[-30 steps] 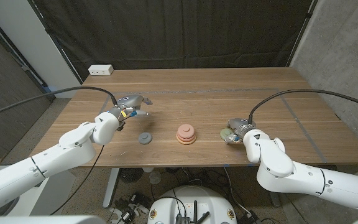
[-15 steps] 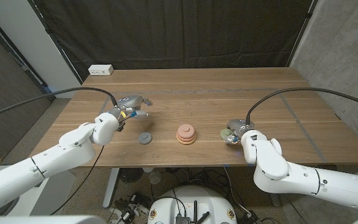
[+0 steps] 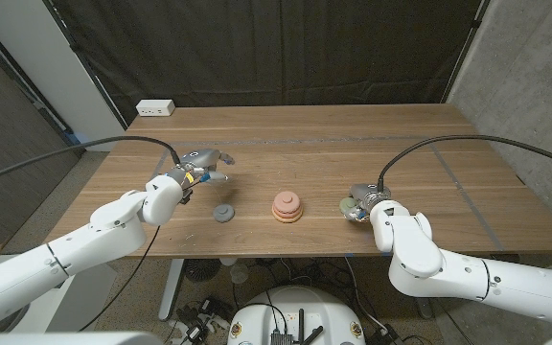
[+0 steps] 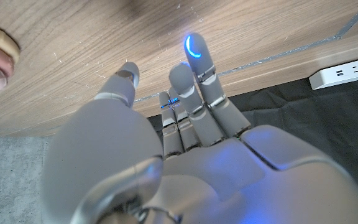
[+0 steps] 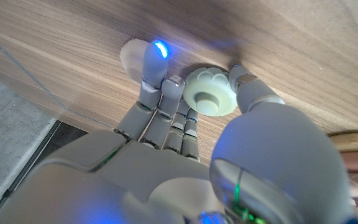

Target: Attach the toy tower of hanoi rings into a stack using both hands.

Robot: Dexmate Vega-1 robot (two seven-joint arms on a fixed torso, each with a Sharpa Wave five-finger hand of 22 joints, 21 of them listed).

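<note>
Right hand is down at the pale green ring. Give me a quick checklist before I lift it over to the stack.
1. Right hand at green ring: ok, thumb and a finger sit on either side of it.
2. Grip firm: cannot tell, contact looks light.
3. Stack upright, centred on the table: ok.
4. Path from ring to stack free: ok, bare wood between.
5. Left hand out of the way: ok, raised, holding nothing.
6. Grey ring waiting left of the stack: ok.
</note>
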